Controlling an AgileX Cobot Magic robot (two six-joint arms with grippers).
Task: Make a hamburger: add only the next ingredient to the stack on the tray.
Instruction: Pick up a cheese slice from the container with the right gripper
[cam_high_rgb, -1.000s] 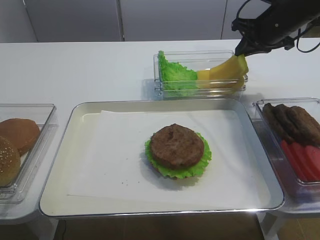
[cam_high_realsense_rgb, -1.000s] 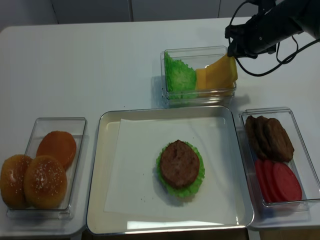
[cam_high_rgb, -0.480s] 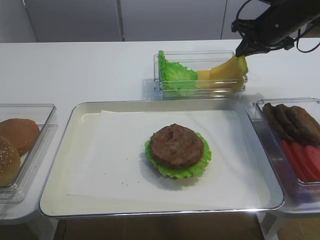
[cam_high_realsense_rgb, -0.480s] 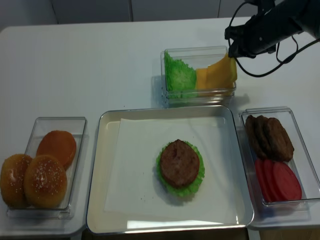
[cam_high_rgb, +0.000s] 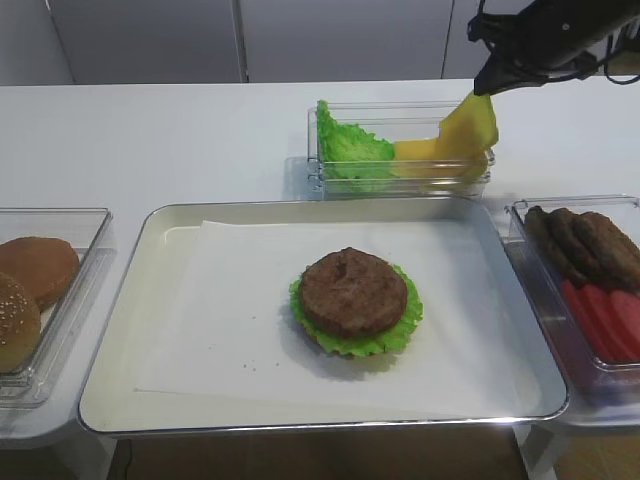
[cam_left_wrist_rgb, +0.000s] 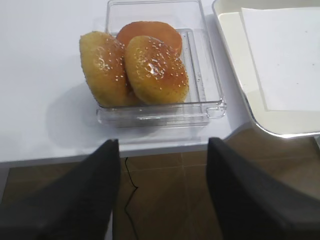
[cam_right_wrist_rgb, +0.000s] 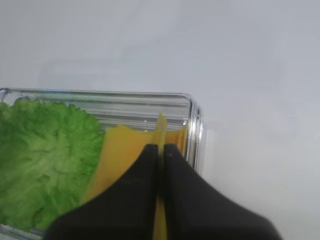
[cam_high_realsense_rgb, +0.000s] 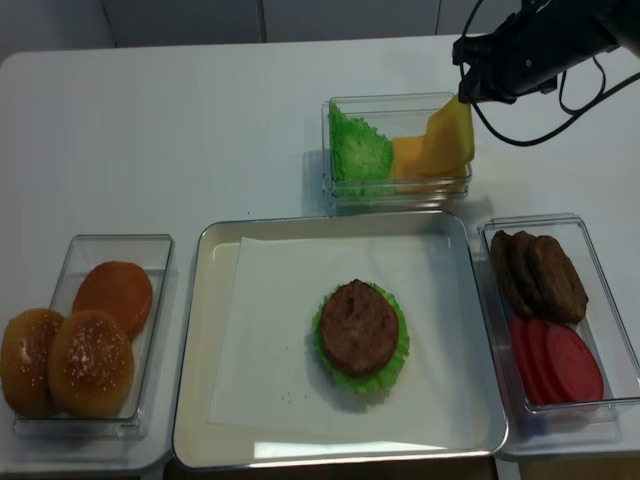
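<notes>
Black right gripper (cam_right_wrist_rgb: 161, 150) pinched tight on thin floppy yellow cheese slice (cam_high_rgb: 470, 125), hanging over clear plastic bin (cam_high_rgb: 400, 180).

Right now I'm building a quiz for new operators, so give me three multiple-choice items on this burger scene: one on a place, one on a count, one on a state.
1. Where does the stack sit?
A. In the bun bin
B. On the paper liner in the tray
C. On the bare table

2. How many buns lie in the left bin?
A. Three
B. One
C. Five

3. What is the right tool doing?
A. Hanging open over the patties
B. Resting on the tray
C. Shut on a cheese slice, lifting it from the lettuce-and-cheese bin

Answers:
1 B: both high views show the patty and lettuce on the white liner.
2 A: three round buns show in the realsense view.
3 C: the right wrist view shows both fingers pinched on the yellow edge.
</notes>
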